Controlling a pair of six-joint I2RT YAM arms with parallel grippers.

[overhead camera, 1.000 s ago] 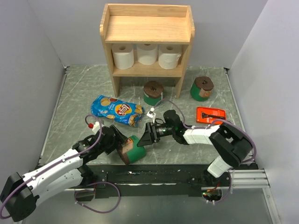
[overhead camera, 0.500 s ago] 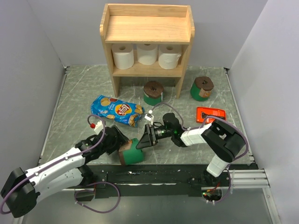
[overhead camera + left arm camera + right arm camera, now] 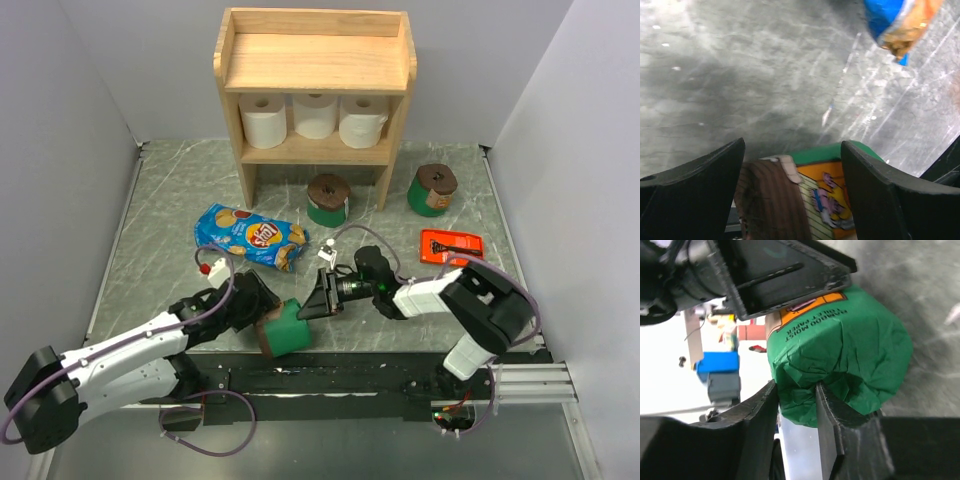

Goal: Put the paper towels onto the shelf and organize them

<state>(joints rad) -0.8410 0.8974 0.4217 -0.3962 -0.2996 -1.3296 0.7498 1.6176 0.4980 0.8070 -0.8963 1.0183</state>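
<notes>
The left gripper (image 3: 268, 318) holds a green roll (image 3: 288, 330) near the front edge of the table (image 3: 165, 200). Its two black fingers (image 3: 695, 190) are spread wide and press on both sides of the roll. The roll lies on its side. Its brown end (image 3: 772, 200) and its orange label (image 3: 827, 195) face the left wrist camera.

The right gripper (image 3: 312, 303) points at the same roll from the other side. Its jaws are only a little bit apart. The crinkly green end of the roll sits right at the gap. I cannot tell if the jaws pinch the wrapping or just touch it.

The shelf (image 3: 315, 60) stands at the back of the table. Three white rolls stand in a row on its lower board: a left one (image 3: 265, 122), a middle one (image 3: 316, 113) and a right one (image 3: 362, 120).

Two more green rolls stand upright on the table. One (image 3: 328, 199) is just in front of the shelf. The other (image 3: 432, 189) is beside the shelf's right leg.

A blue chip bag (image 3: 250, 236) lies between the shelf and the left gripper. A flat orange pack (image 3: 452, 245) lies near the right arm.
</notes>
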